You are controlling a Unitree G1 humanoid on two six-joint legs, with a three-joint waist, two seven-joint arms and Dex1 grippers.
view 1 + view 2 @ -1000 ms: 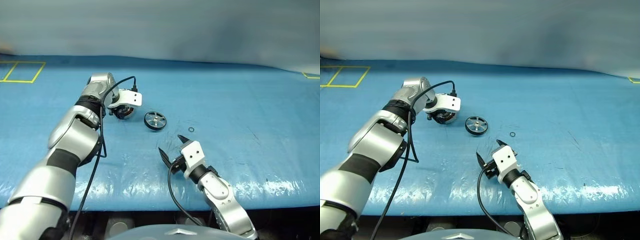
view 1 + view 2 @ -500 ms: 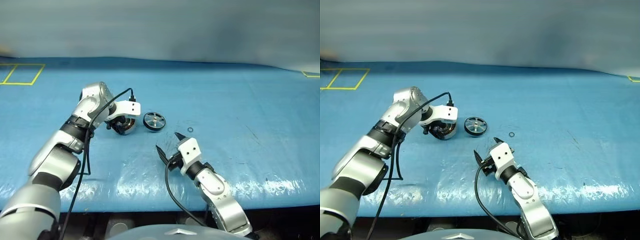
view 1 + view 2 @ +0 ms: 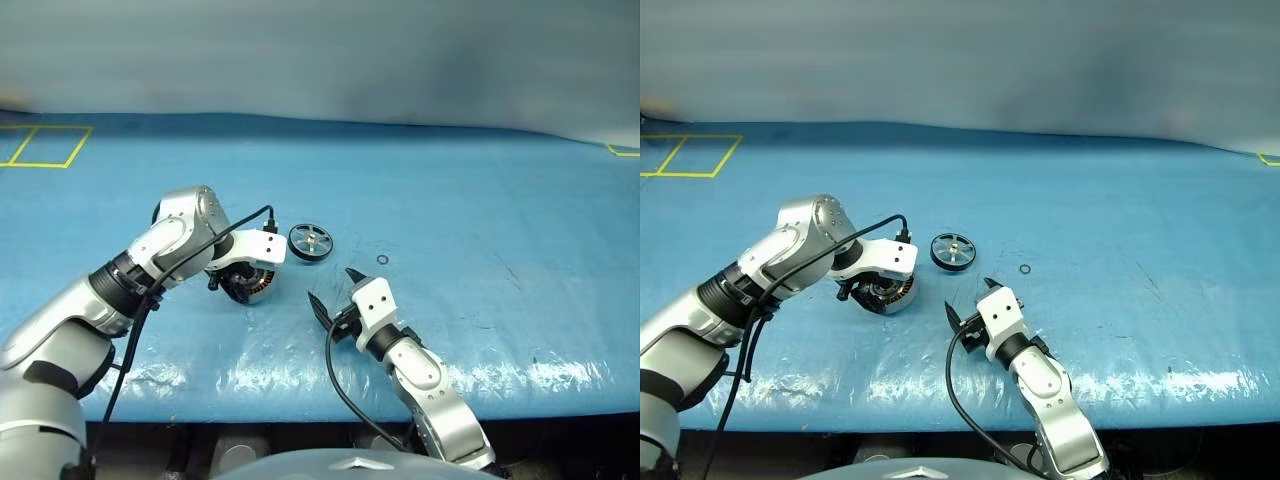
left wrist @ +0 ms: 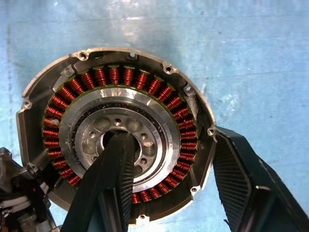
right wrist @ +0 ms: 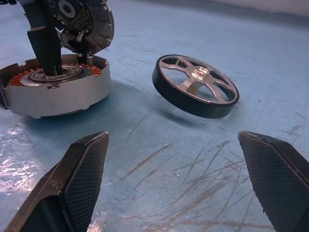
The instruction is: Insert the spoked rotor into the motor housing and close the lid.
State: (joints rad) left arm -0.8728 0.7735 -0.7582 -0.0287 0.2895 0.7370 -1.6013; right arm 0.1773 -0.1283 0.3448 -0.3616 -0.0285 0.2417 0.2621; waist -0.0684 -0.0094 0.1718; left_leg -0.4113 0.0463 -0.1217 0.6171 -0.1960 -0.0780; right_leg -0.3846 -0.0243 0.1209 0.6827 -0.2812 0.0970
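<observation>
The motor housing [image 4: 120,130], a short silver can with a ring of copper windings, sits low on the blue table [image 3: 480,200]. My left gripper [image 4: 169,135] points down and is shut on it, one finger [image 4: 113,164] in the centre hole and the other outside the wall. The spoked rotor [image 3: 311,242], dark-rimmed with a silver hub, lies slightly tilted just beyond and right of the housing [image 5: 53,92]. My right gripper [image 3: 332,287] is open and empty, nearly level, facing the rotor [image 5: 195,92] from a short way off. The lid stands open at the housing's left side.
A small black ring [image 3: 382,260] lies on the table to the right of the rotor. Yellow taped squares [image 3: 40,145] mark the far left corner. The table's front edge [image 3: 300,395] runs close below both arms.
My left arm has drawn the housing back toward me, from beside the rotor's left to a spot nearer the front edge. The right gripper has stayed put and open.
</observation>
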